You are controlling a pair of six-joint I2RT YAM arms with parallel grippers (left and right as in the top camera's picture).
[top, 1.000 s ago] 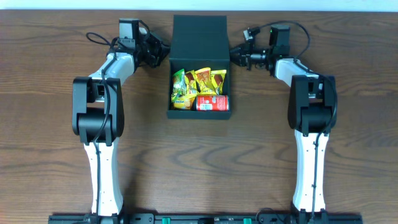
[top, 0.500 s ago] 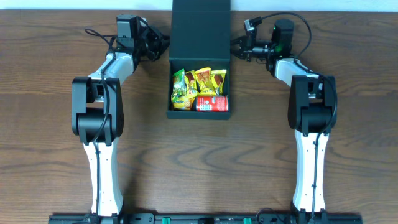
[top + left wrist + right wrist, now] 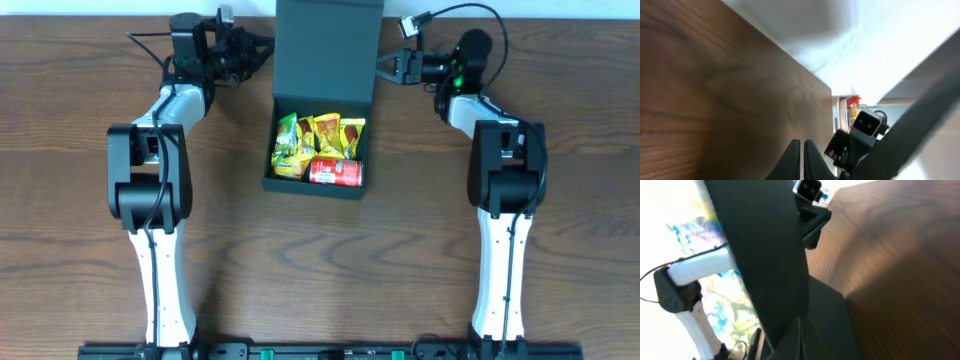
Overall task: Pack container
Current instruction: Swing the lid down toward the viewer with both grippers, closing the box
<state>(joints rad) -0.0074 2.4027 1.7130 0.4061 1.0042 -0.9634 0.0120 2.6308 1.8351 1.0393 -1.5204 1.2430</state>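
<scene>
Flat lid [image 3: 328, 45] has lifted higher above the square cardboard container [image 3: 312, 190]

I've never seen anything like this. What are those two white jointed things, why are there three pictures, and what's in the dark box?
Those are two robot arms at a wooden table. The wide picture looks straight down from above. The other two come from small cameras on each arm's wrist, so they look tilted and very close. In the middle stands a dark green container with its flap lid raised. Inside are yellow and green snack packets and a red can. The left pincer and right pincer are one at each side of the lid. Whether they touch or hold the lid I cannot tell.
</scene>
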